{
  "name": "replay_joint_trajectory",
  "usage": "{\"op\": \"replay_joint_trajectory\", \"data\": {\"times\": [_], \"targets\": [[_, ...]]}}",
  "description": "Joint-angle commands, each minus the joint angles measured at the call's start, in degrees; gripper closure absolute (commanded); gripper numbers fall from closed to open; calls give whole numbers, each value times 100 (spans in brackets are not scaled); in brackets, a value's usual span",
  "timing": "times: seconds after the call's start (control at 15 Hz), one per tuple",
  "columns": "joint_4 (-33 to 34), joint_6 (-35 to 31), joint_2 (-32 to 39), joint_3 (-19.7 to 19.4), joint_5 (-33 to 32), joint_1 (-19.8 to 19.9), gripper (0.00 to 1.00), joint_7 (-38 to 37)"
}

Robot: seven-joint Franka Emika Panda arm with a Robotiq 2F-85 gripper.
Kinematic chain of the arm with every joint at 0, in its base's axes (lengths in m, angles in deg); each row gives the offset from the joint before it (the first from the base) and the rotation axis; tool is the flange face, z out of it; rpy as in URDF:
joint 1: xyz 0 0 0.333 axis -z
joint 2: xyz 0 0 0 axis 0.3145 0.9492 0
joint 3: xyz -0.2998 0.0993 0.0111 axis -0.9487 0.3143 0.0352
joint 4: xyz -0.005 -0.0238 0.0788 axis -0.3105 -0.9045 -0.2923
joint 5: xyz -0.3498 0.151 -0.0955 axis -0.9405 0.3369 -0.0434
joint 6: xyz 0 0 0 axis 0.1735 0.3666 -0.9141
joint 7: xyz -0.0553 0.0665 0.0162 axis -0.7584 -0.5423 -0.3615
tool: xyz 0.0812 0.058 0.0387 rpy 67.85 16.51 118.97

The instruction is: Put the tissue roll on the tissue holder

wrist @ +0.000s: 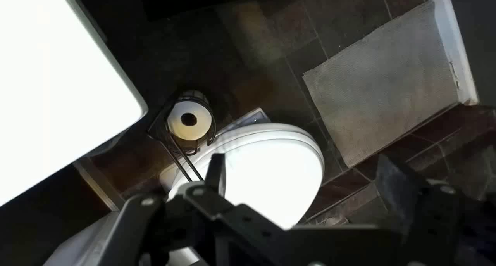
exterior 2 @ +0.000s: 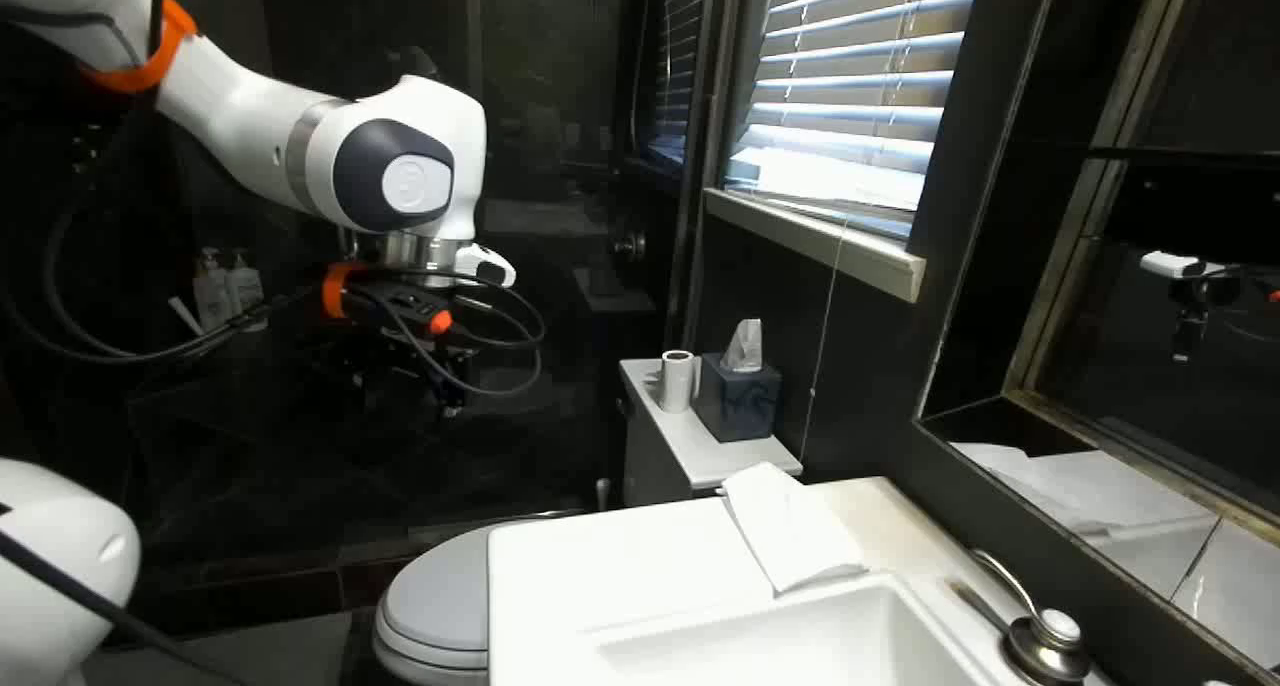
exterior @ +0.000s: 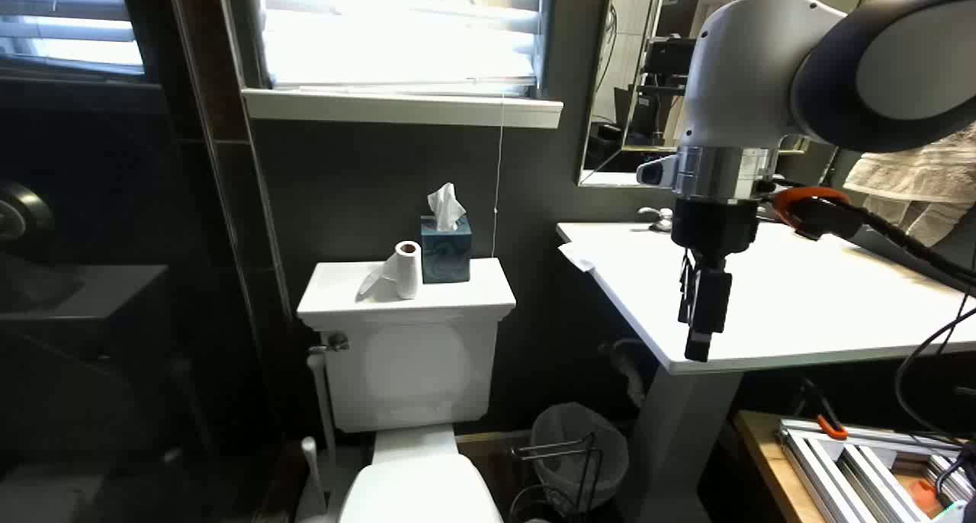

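The tissue roll (exterior: 409, 273) stands upright on the toilet tank lid (exterior: 473, 296), a loose sheet trailing from its side; an exterior view also has this roll (exterior 2: 676, 384) beside the dark box. It is out of the wrist view. On the floor between toilet and sink is the tissue holder (exterior: 554, 455), a thin wire stand with two rods. From above, the holder (wrist: 176, 161) carries a white roll (wrist: 199, 129) in its lower wire part. My gripper (wrist: 299, 161) is open with nothing between its fingers. In an exterior view the gripper (exterior: 698, 346) hangs near the sink's front corner.
A blue tissue box (exterior: 447, 255) with a tissue sticking up stands close behind the roll. The white sink (exterior: 801, 302) lies beside the gripper. A bin (exterior: 614, 462) is behind the holder. The shut toilet lid (wrist: 271, 173) lies below. Folded paper (exterior 2: 795, 526) rests on the sink.
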Motion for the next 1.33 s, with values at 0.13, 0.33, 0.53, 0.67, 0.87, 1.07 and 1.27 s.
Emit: {"op": "replay_joint_trajectory", "data": {"times": [0.13,0.33,0.53,0.67,0.87,1.07,1.27], "targets": [[6,7,14,97,55,100,0,46],[6,7,14,97,55,100,0,46],[529,541,355,15,748,-56,0,-243],[1247,901,884,-7,1124,-24,0,-559],[2271,1209,1677,-142,1390,159,0,-977],[3281,1304,2589,-292,1614,353,0,-1404],[4263,1217,3575,-389,1942,568,0,-1888]]}}
